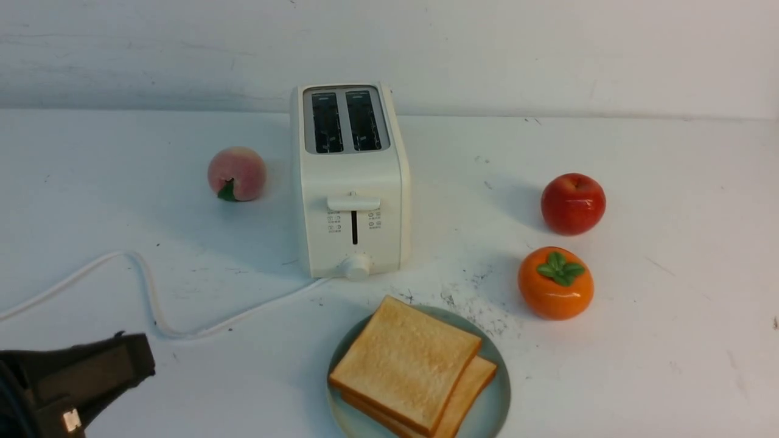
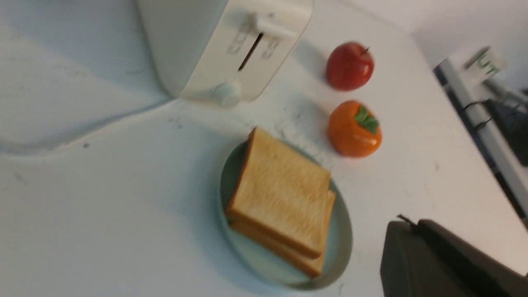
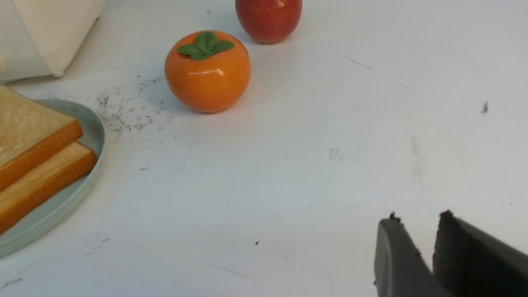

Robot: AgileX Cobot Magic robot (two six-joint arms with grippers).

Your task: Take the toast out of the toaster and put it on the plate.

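Note:
The cream-white toaster stands at the middle of the table, both top slots dark, with no bread showing in them. Two slices of toast lie stacked and slightly offset on the teal-green plate in front of it. My left gripper is high at the near left, well apart from the plate, and shut on nothing; the left wrist view shows its black fingers pressed together. My right gripper shows only in its wrist view. It hovers over bare table right of the plate, jaws slightly apart and empty.
A peach sits left of the toaster. A red apple and an orange persimmon sit to its right. The white cord loops across the near left table. Dark scuff marks lie between plate and persimmon.

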